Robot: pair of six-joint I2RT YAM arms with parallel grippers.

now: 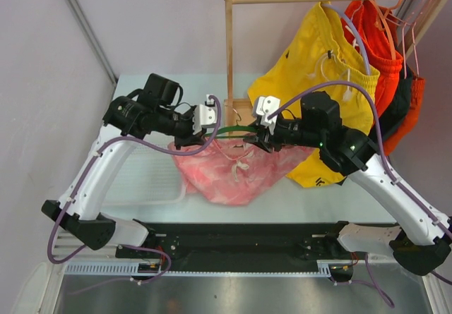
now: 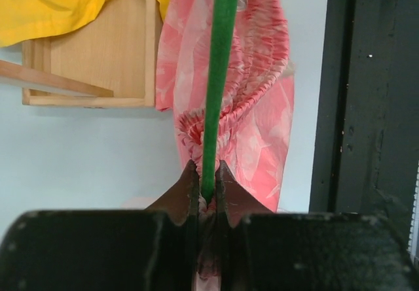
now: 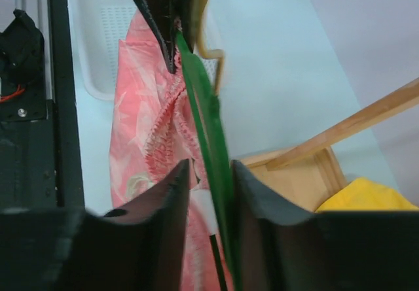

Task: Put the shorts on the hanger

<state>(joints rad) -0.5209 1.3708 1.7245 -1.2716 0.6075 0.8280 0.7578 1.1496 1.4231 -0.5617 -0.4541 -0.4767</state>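
Left tool [image 2: 207,173] clamped on the green hanger [image 1: 232,131], pink shorts [image 1: 227,174] bunched on its bar over the counter [image 1: 300,201], right tool [image 3: 209,173] narrow around it, gripping or not I can't tell: I'd hold the bar level and spread the waistband evenly.

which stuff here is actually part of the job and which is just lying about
Job: pink shorts, green hanger, left gripper, right gripper
Lying about: yellow shorts, orange-red shorts, wooden rack, white tray
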